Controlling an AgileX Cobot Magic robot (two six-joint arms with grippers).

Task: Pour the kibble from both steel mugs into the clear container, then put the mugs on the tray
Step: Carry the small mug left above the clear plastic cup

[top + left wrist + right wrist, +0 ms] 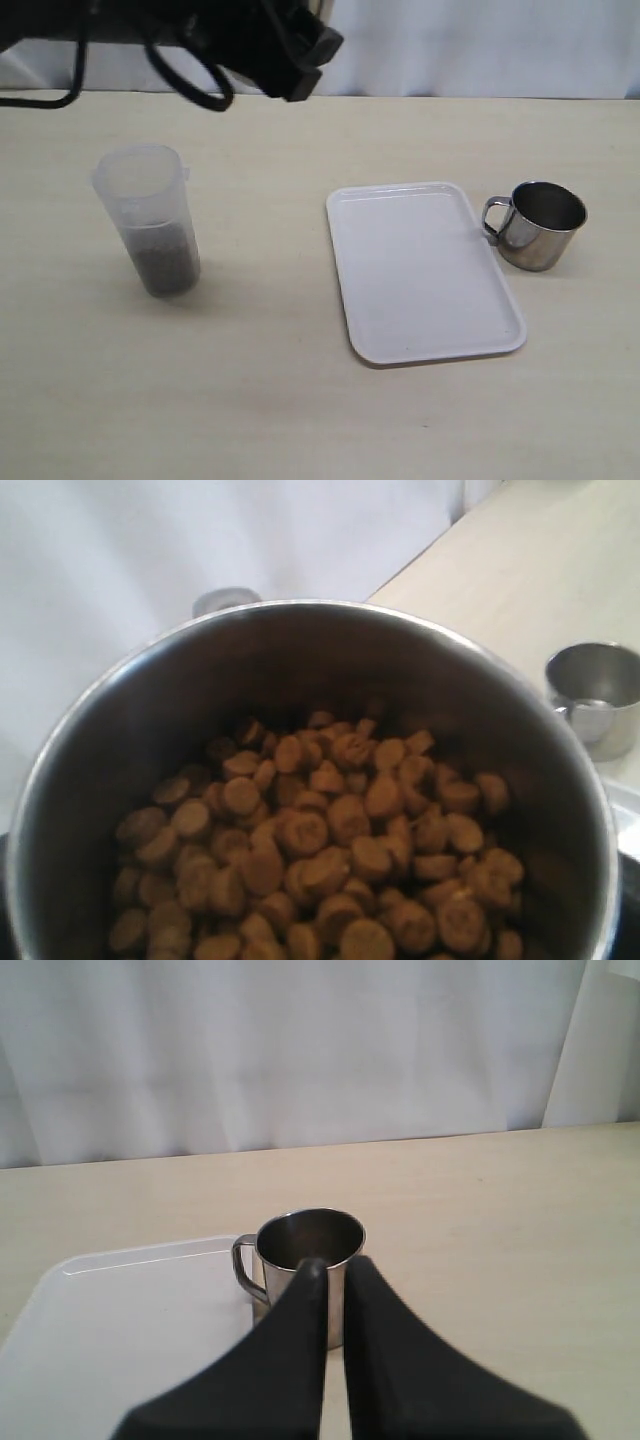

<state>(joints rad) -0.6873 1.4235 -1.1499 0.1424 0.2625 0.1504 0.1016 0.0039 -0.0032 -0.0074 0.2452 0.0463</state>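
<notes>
Clamped in left end effector: shiny steel mug heaped with round brown kibble, well off from tall frosted clear container. Risks spilling if tipped early. Pressed together: right end effector.

table: pale beige top, faint wood grain | backdrop: white cloth hanging behind far edge
</notes>
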